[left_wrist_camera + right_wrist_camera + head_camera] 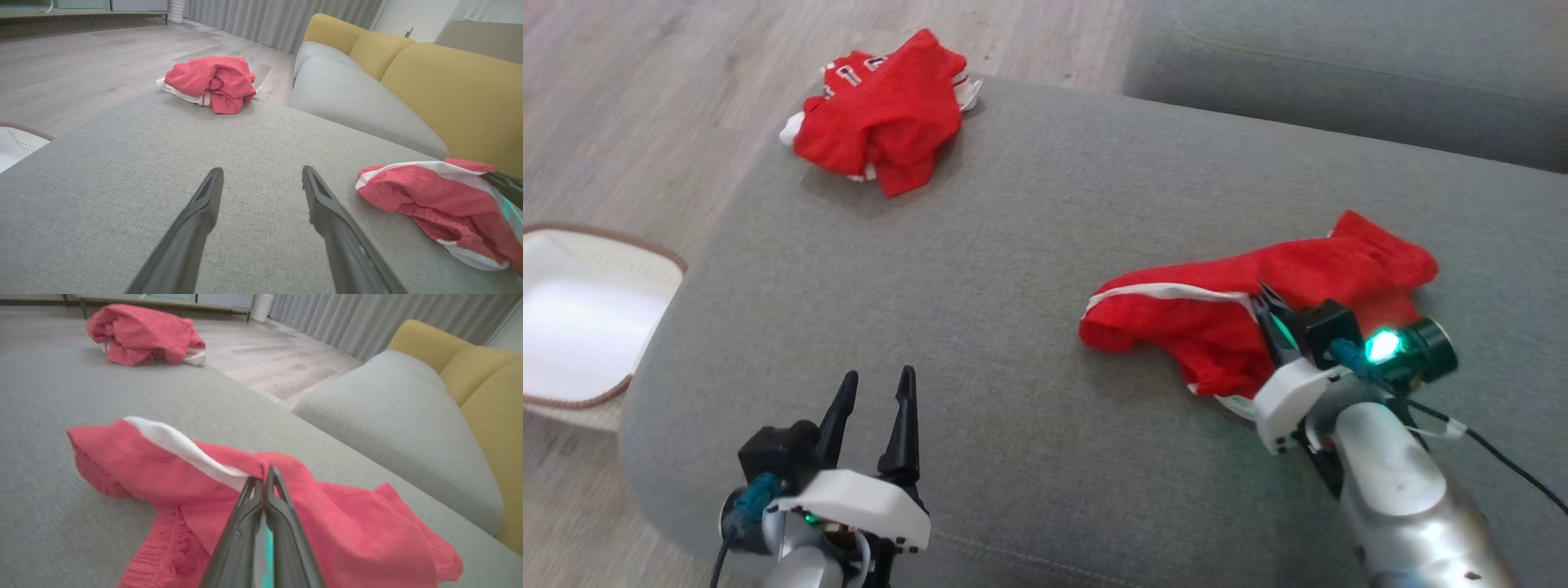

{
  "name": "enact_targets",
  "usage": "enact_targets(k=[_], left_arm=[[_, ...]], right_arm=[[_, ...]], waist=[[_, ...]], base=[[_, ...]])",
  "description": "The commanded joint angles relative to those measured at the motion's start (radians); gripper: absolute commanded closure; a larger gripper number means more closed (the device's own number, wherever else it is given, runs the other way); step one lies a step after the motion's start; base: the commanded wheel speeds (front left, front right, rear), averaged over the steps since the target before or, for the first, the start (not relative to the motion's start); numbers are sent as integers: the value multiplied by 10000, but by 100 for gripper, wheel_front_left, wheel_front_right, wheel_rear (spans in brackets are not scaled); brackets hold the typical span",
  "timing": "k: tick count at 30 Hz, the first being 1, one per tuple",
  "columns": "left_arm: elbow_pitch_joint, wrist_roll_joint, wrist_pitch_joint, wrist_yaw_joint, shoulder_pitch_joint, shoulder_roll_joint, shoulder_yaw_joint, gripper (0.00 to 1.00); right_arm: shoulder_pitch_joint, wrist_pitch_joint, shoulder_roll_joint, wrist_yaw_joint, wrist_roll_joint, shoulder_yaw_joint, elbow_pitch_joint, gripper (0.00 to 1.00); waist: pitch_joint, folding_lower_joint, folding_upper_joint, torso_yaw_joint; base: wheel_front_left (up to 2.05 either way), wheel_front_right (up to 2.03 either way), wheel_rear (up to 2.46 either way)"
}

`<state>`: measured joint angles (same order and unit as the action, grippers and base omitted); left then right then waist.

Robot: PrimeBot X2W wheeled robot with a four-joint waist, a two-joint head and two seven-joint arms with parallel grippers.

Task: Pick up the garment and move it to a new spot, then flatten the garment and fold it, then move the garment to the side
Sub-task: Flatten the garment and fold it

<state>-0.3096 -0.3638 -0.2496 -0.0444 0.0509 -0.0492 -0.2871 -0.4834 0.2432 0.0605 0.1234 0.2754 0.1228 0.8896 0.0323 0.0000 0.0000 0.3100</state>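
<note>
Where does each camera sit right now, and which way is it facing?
Head: on the head, looking down at the cushion; left gripper open at lower left, right gripper shut on the garment at right.
Left wrist: low over the cushion, looking along its open fingers toward the jersey.
Right wrist: low, looking along its shut fingers pinching the garment.
Shared: both wrist views show the jersey, garment and yellow backrest.

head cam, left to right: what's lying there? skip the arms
basket on the floor → crumpled red jersey at the far edge of the sofa → red garment with white trim on the seat
</note>
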Motion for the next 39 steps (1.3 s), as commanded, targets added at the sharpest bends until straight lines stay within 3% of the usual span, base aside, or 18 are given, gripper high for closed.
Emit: enact_targets(k=[1,9,14,20,27,28,29,30,31,39], left_arm=[[275,24,-122,-41,236,-10,264,0],[247,29,-122,-40,8,-10,329,0],[260,25,-122,-39,35,-10,238,0],[252,17,-122,-42,104,-10,185,0],[226,20,-122,-29,256,-10,253,0],[220,17,-122,-27,272,-10,247,0],[213,12,-122,-29,288,-10,242,0],[208,5,-122,-38,301,-10,241,0],[205,-1,-122,-52,311,-10,245,0],[237,-23,-122,-99,255,-10,353,0]], right_arm=[[-20,172,-100,73,-212,459,-627,100],[1504,153,-100,73,-626,1534,-3117,100],[2324,-478,160,73,-764,1688,-4199,100],[2815,-982,383,73,-936,1439,-4690,100],[2582,-963,96,73,-1056,1296,-4192,100],[2526,-918,52,73,-1037,1279,-4061,83],[2487,-877,15,73,-1020,1265,-3932,58],[2466,-848,-15,73,-1024,1260,-3812,24],[2451,-809,-38,73,-1031,1263,-3713,0],[2697,-389,-95,73,-1163,748,-3713,0]], waist=[[-113,0,0,-206],[-321,0,0,-1010],[-295,0,0,-1241],[-146,0,0,-1172],[27,0,0,-990],[37,0,0,-976],[46,0,0,-968],[53,0,0,-967],[58,0,0,-979],[-9,0,0,-1446]], base=[[0,0,0],[0,0,0],[0,0,0],[0,0,0],[0,0,0],[0,0,0],[0,0,0],[0,0,0],[0,0,0],[0,0,0]])
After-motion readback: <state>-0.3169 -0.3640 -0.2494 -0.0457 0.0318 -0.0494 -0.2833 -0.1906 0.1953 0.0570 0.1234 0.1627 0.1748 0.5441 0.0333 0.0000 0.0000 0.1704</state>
